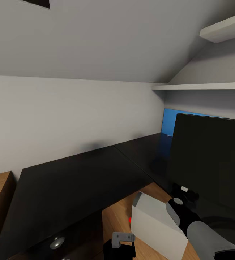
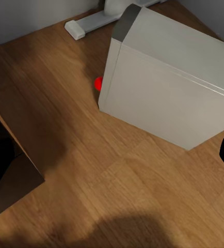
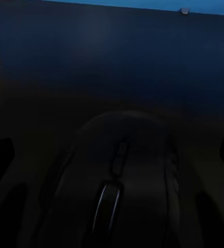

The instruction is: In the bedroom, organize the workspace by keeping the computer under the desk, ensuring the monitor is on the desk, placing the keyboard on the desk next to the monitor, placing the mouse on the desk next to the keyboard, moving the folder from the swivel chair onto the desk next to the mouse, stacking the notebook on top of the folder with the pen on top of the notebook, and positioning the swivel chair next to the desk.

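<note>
Dark between our right gripper's [image 3: 112, 155] spread fingers [image 3: 1, 155] lies the mouse [image 3: 117, 191], resting on the desk [image 1: 77, 180]. Our left gripper's [image 1: 119, 249] state we cannot tell. Beyond stands the computer [image 1: 157, 224] (on the wood floor [image 2: 91, 170]), then the monitor [image 1: 211, 159].

Dark mouse [image 3: 120, 191] lies on glossy black desk [image 1: 77, 180].

Across the middle of your head view runs the glossy black desk [image 1: 77, 180], its top bare at left; the monitor [image 1: 209, 159] stands at the right end. Below, on the wood floor [image 1: 117, 216], sits the grey computer [image 1: 157, 224].
</note>
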Motion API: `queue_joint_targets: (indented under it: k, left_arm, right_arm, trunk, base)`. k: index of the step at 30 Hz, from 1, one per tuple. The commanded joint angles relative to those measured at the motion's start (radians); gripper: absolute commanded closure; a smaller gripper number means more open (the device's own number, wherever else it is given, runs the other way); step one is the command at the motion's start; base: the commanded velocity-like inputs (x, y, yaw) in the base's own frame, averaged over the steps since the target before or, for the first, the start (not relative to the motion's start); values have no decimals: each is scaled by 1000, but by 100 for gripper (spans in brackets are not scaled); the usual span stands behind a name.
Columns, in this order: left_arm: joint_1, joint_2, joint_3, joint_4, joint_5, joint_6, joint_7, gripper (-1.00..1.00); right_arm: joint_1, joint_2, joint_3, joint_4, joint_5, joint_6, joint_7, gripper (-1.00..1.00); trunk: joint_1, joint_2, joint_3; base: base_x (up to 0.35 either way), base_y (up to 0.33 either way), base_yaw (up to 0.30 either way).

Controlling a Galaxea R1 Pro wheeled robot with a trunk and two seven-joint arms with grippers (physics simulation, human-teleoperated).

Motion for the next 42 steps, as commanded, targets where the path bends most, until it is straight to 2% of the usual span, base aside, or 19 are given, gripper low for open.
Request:
queue_joint_targets:
  k: [1, 24, 25, 42]
  left_arm:
    - [-1, 0, -2, -1, 4, 4, 7, -100]
    - [-1, 0, -2, -1, 4, 4, 7, -100]
    - [-1, 0, -2, -1, 4, 4, 7, -100]
    - [-1, 1, -1, -1, 4, 4, 7, -100]
  right_arm:
    - [-1, -1, 8, 0, -11, -5, -4, -100]
    - [-1, 0, 8, 0, -11, 16, -6, -100]
    - [-1, 0, 8, 0, -11, 17, -6, 100]
    - [-1, 2, 10, -1, -11, 31, -6, 100]
  trunk:
    - [0, -1, -1]
    - [0, -1, -1]
    - [0, -1, -1]
    - [0, -1, -1]
  base:
    - [0, 0, 0]
    - [0, 0, 0]
    - [0, 0, 0]
    - [0, 0, 0]
